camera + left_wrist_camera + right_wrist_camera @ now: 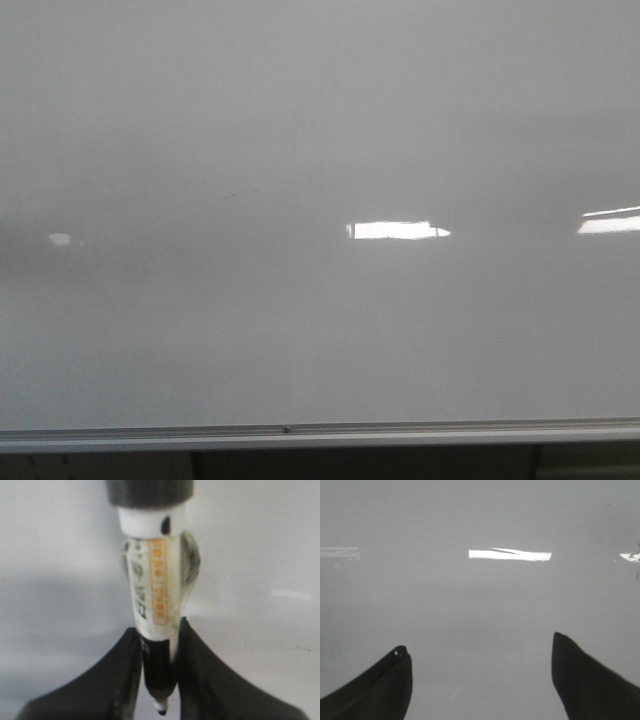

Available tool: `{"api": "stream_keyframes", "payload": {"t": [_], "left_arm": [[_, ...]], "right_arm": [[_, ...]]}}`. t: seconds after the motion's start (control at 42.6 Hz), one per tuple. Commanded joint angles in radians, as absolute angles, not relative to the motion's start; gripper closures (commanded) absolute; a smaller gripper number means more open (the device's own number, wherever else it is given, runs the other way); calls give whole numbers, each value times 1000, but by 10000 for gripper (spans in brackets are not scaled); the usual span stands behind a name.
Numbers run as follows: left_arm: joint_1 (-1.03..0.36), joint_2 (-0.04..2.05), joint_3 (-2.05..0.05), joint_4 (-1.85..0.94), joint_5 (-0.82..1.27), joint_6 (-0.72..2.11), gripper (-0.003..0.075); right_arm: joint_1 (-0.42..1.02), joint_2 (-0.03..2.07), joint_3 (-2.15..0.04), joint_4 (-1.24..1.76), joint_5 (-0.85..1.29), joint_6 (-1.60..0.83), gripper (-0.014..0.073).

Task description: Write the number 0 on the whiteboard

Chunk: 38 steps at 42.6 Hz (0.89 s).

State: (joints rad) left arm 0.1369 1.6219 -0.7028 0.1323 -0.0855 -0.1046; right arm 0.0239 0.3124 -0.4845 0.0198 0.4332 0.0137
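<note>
The whiteboard (320, 330) is glossy pale grey and fills the front view. No number 0 shows on it in any view. Neither gripper shows in the front view. In the left wrist view my left gripper (159, 627) is shut on a marker (155, 585) with a white body, an orange label and a black front section. Its small nib (161, 711) shows between the fingers, and the board (60, 555) lies behind. In the right wrist view my right gripper (479, 642) is open and empty, facing the bare board (480, 595).
A silver metal rail (320, 434) runs along the board's lower edge. Bright white light reflections (395, 230) lie on the board at mid height and at the right edge. A faint small smudge (230, 195) sits left of centre.
</note>
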Motion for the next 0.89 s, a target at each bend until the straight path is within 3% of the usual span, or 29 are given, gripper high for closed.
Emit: {"api": "stream_keyframes", "payload": {"t": [0.0,0.281,0.539,0.657,0.868], "left_arm": [[139,1595,-732,121,-138,-113,719],[85,1495,-737,121,-14,-113,738],[-173,1356,-832,86,323,-95,736],[-312,1350,-917,-166,529,154,736],[-397,1350,-982,-674,790,651,736]], "right_arm": [[18,328,-520,13,357,10,1],[18,332,-521,23,382,10,1],[19,484,-614,27,518,10,1],[30,612,-707,64,623,0,1],[111,752,-820,182,741,-109,1]]}}
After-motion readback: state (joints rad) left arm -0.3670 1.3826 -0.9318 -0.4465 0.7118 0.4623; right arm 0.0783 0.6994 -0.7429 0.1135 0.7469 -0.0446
